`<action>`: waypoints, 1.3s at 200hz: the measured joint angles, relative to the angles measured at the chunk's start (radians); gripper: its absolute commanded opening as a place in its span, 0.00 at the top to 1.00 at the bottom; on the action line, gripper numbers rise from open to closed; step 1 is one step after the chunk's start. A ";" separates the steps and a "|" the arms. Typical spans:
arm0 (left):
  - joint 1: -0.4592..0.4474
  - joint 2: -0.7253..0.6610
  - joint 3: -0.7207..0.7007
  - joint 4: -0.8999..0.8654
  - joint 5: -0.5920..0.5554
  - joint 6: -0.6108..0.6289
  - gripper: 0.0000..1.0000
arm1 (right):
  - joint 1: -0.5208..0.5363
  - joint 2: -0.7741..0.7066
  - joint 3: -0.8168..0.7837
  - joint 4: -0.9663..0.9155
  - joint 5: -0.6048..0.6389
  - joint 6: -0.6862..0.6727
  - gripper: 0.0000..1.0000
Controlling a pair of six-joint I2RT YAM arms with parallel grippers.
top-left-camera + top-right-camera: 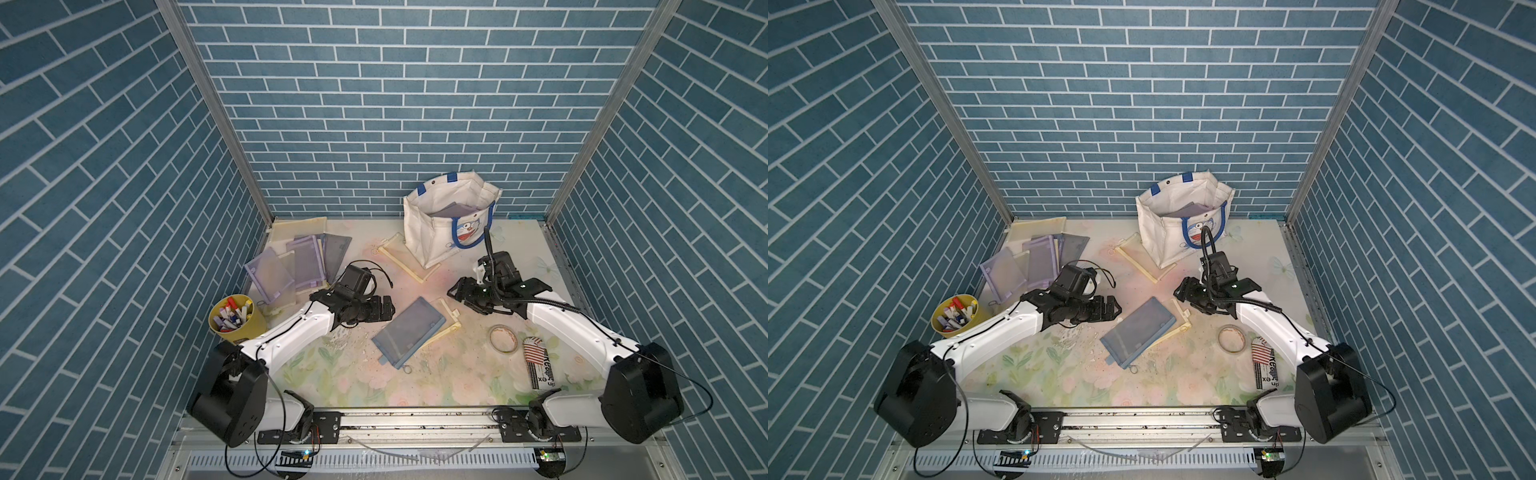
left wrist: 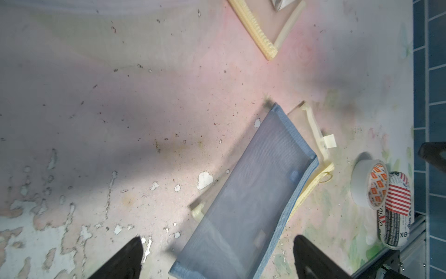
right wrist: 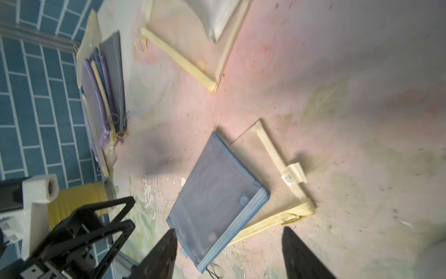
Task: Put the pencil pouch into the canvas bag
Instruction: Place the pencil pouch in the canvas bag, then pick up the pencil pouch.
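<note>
You are looking at a pencil pouch (image 1: 407, 332) of fine blue see-through mesh with woven cloth edging, lying mid-table on a clear pouch with cream edging. The floral table covering (image 2: 96, 108) is showing rough, its print flaking off in white patches. At the back the canvas bag (image 1: 432, 245) is showing coarse, matt cloth with blue woven straps. The near rail (image 1: 415, 420) is gleaming as bare metal; the yellow cup (image 3: 77, 203) at left is looking like ribbed plastic.
</note>
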 measured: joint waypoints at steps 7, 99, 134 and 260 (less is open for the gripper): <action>0.000 0.024 0.000 0.011 0.004 0.006 0.03 | 0.009 0.023 -0.018 0.037 -0.023 0.011 0.32; -0.005 0.119 -0.092 0.177 0.068 -0.015 0.15 | 0.043 0.206 -0.134 0.282 -0.158 0.079 0.36; -0.035 0.124 -0.106 0.217 0.068 -0.048 0.20 | 0.043 0.229 -0.134 0.274 -0.172 0.074 0.36; -0.249 0.163 -0.124 0.283 0.017 -0.182 0.46 | 0.043 0.309 -0.129 0.399 -0.241 0.070 0.39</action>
